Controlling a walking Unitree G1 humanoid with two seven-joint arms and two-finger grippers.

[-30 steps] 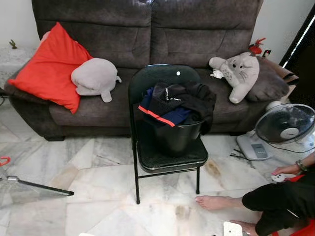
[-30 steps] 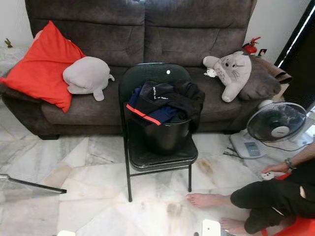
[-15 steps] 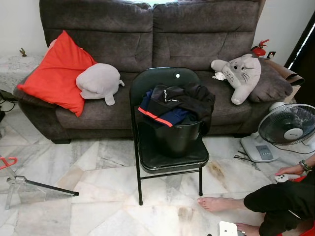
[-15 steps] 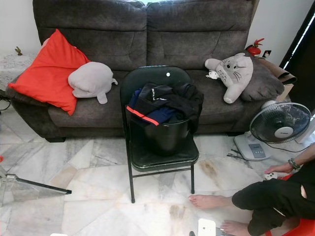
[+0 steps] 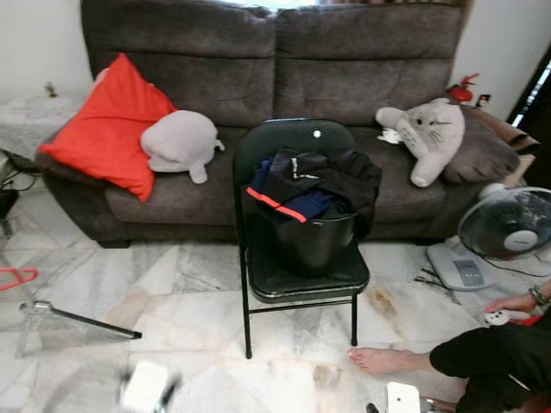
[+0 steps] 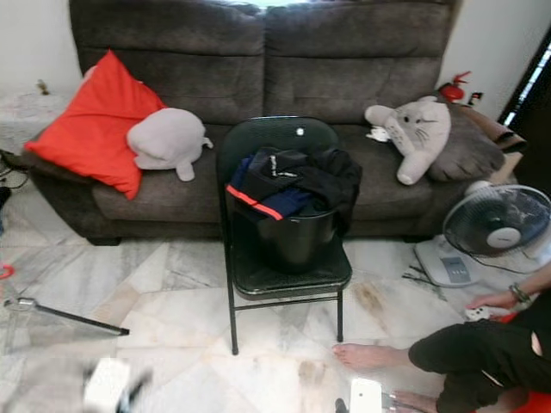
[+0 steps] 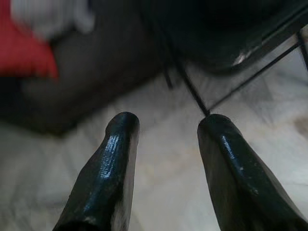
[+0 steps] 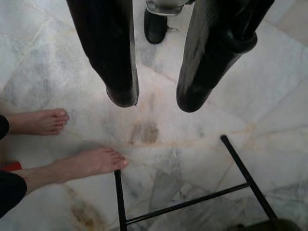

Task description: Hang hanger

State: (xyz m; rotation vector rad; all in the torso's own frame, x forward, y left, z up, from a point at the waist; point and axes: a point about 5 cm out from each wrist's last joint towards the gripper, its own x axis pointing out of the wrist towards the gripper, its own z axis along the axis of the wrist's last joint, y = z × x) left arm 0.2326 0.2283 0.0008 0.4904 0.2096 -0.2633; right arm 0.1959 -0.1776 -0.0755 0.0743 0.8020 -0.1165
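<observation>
Facing a black folding chair (image 5: 297, 258) with a bucket (image 5: 314, 241) of clothes (image 5: 314, 176) on its seat, sofa (image 5: 284, 77) behind. Red hanger (image 5: 17, 277) up off the floor (image 5: 189, 301), far left edge. Left gripper (image 7: 166, 132) parted, empty, aimed chairward. Right gripper (image 8: 156, 98) parted over bare floor near a person's foot (image 8: 89, 163). Likely just approaching.

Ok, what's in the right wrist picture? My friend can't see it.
The right claw hangs open above a marble floor. A person's two bare feet rest nearby, beside the black chair legs.
</observation>
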